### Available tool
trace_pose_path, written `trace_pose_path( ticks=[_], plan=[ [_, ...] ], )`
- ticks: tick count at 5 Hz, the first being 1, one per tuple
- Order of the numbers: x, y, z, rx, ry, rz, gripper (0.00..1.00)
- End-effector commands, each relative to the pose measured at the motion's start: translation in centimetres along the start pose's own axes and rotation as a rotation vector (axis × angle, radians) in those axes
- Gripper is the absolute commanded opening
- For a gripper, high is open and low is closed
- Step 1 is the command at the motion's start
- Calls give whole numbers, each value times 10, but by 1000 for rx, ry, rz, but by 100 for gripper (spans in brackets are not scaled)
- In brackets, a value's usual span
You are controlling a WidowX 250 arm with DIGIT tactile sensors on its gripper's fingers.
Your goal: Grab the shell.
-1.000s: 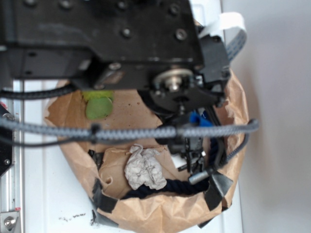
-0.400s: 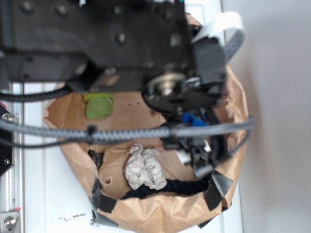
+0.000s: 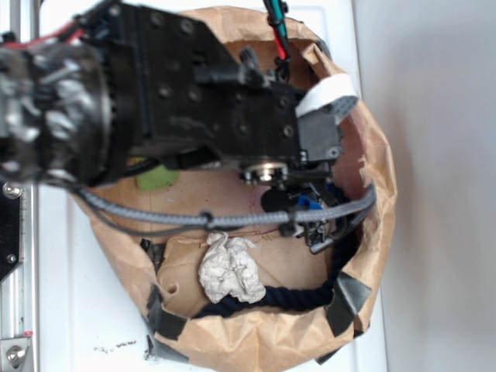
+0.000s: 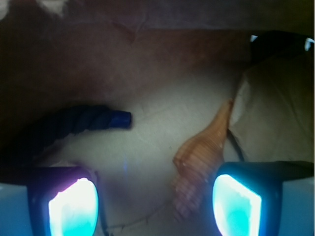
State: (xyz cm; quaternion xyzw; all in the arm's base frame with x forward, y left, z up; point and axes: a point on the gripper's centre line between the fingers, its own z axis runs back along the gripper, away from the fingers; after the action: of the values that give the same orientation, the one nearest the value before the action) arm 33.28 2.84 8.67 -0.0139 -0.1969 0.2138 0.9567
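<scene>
The black gripper (image 4: 155, 201) with its two glowing cyan-lit fingertip pads (image 4: 74, 206) is seen from the wrist view with the jaws held wide apart and nothing clamped between them. The small orange-brown ribbed spiral shell (image 4: 199, 157) lies on the brown paper floor inside the jaw gap, well off centre: its broad ribbed body is just beside the inner edge of the right-hand pad as pictured, and whether they touch cannot be told. Its thin pointed tail is directed away from the gripper, up and to the right in the wrist view, toward the crumpled paper wall.

The step in hand is judged to be alignment before closure. A good grasp is best obtained by shifting the gripper sideways toward the shell so that the broad body, not the thin tail, is centred between the pads. Closure is best delayed until then, since an off-centre squeeze may push the shell aside.

Farther off, the end of a dark navy twisted rope (image 4: 88, 120) lies on the floor, apart from the shell, and is to be kept clear of the jaws.

In the exterior view the shell is hidden by the arm; a whitish crumpled paper lump (image 3: 230, 269) rests within the brown paper-lined basket (image 3: 263, 337).
</scene>
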Motion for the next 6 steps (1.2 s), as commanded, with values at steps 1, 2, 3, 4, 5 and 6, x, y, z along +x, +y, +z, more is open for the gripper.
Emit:
trace_pose_path(
  ticks=[1, 2, 3, 4, 5, 6],
  plan=[
    [4, -2, -4, 15, -87, 14, 100],
    [-2, 7, 11, -8, -55, 56, 100],
    [-6, 20, 46, -83, -17, 93, 100],
    [-10, 36, 64, -60, -1, 225, 100],
    [-13, 41, 54, -16, 47, 328, 100],
    [-14, 39, 41, -9, 81, 422, 100]
  ],
)
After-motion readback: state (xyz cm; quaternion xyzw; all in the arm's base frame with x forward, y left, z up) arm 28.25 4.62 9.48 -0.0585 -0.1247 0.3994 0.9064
